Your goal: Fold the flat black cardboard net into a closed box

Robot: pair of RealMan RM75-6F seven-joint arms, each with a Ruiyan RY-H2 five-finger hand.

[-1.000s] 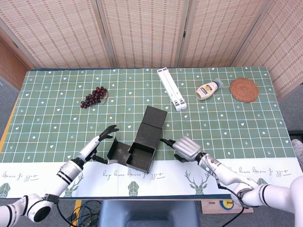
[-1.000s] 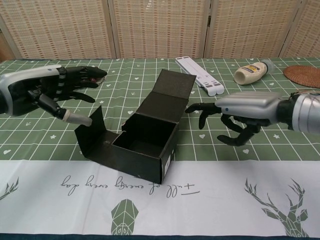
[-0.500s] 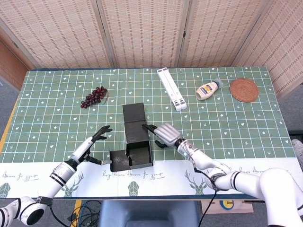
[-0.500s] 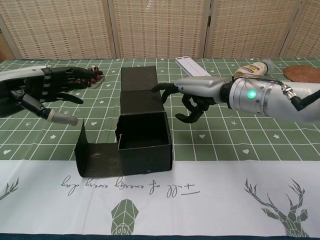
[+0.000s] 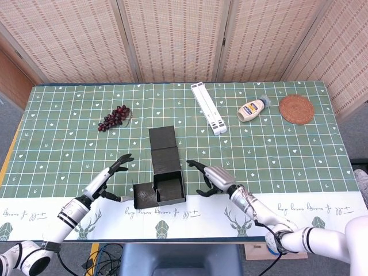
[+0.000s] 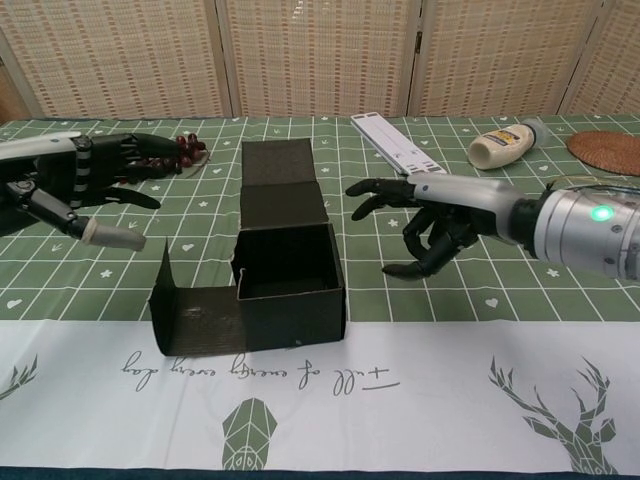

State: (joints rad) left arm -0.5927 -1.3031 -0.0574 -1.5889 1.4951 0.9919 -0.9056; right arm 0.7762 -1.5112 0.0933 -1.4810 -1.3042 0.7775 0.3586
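Tabletop [image 5: 287,149] under the green checked cloth carries the black cardboard net [image 5: 163,175] near the middle of its front edge. Box body [image 6: 288,288] is already formed, open at the top; the lid panel [image 6: 281,180] lies flat behind it toward the far edge, and a side flap [image 6: 195,318] trails off to its left with its outer end turned up. Left hand [image 6: 75,185] hovers apart from that flap, fingers spread, holding nothing. Right hand [image 6: 425,220] hangs to the right of the box, fingers loosely curled and apart, also empty and touching nothing. Walls look done, so closing is the step in hand: the next move probably calls for tucking the left flap in, then swinging the lid forward over the opening.
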